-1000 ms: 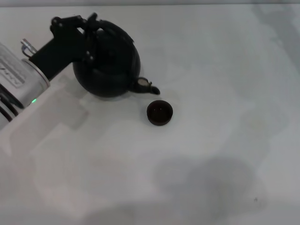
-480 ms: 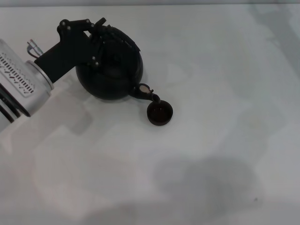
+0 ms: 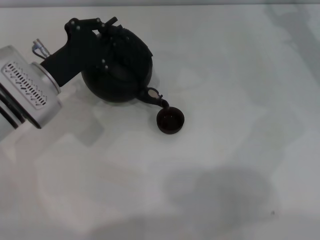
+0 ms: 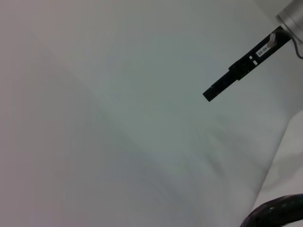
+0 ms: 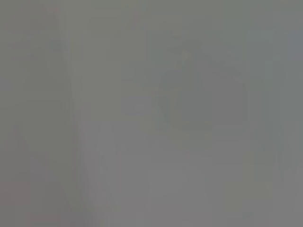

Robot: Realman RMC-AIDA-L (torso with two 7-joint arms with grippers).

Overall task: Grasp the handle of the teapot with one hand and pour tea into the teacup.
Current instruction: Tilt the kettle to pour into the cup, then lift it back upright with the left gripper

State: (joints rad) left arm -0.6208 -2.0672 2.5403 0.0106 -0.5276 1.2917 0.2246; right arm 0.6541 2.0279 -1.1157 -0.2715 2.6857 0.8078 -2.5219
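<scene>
The black teapot (image 3: 125, 70) hangs tilted at the table's far left, its short spout (image 3: 156, 97) dipping over the far-left rim of the tiny dark teacup (image 3: 170, 120). My left gripper (image 3: 105, 42) reaches in from the left and is shut on the handle (image 3: 111, 22) at the pot's top, covering most of it. The cup stands upright on the table with a dark inside. No stream of tea can be made out. A dark curved piece (image 4: 277, 213) shows at a corner of the left wrist view. My right gripper shows at the upper right of the left wrist view.
The pale table (image 3: 235, 75) stretches to the right and toward me, with a broad soft shadow (image 3: 220, 192) on its near part. My right gripper crosses a corner of the left wrist view. The right wrist view shows only plain grey surface.
The left arm has shifted right and rolled the teapot further over. The spout has swung down from beside the cup to just above its rim. The cup has not moved.
</scene>
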